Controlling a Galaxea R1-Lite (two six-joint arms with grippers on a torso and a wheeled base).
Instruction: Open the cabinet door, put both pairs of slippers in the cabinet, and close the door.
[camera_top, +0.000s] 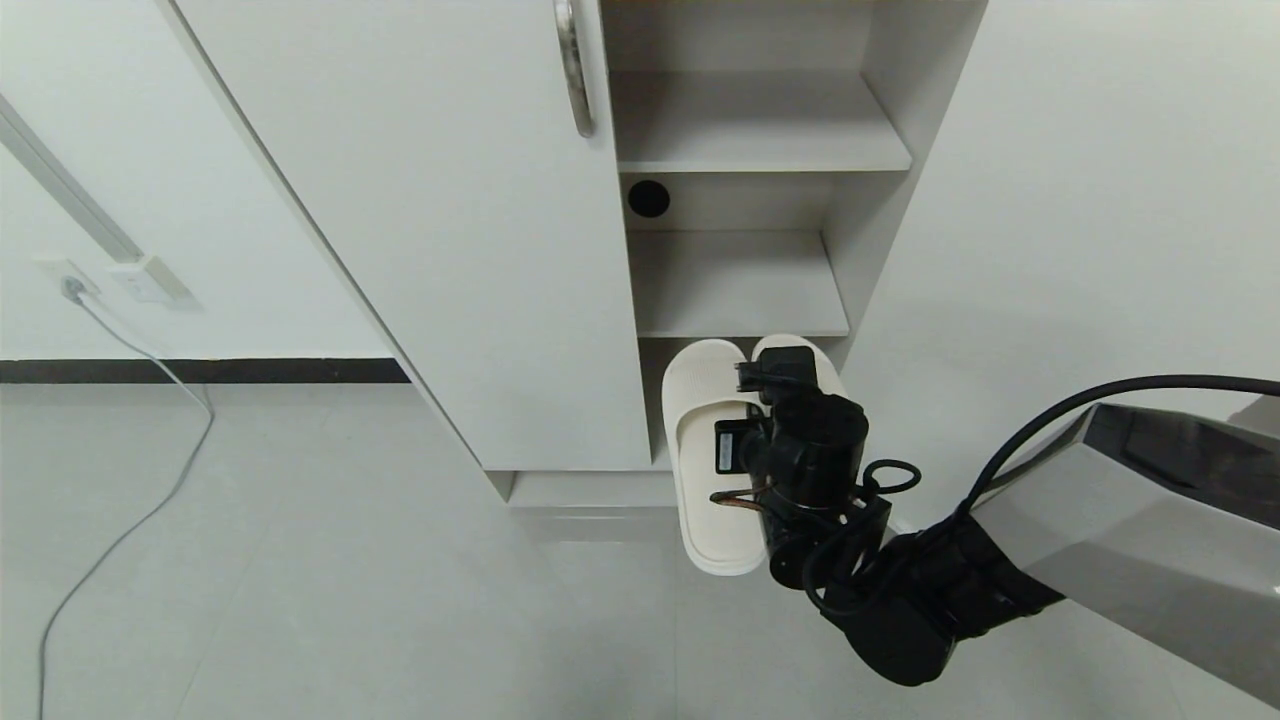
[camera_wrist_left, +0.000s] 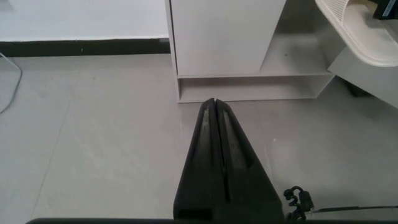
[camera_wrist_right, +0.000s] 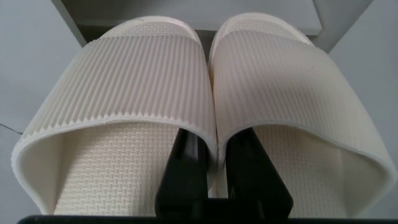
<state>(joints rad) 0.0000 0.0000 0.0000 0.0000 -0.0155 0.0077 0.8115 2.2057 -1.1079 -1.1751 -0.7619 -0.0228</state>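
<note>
My right gripper (camera_top: 775, 385) is shut on a pair of cream slippers (camera_top: 705, 440), pinching their two inner edges together. In the right wrist view the ribbed straps of the slippers (camera_wrist_right: 205, 93) sit side by side above my black fingers (camera_wrist_right: 186, 168). The pair hangs in the air in front of the bottom compartment of the white cabinet (camera_top: 735, 290), toes toward it. The cabinet door (camera_top: 440, 230) is shut over the cabinet's left part. My left gripper (camera_wrist_left: 214, 124) is shut with nothing in it, low over the floor, facing the cabinet base (camera_wrist_left: 249, 87).
The cabinet has two bare shelves (camera_top: 750, 120) above the bottom compartment, and a round hole (camera_top: 648, 198) in its back panel. A grey cable (camera_top: 150, 480) runs from a wall socket (camera_top: 70, 285) across the floor at the left. Open grey floor lies in front.
</note>
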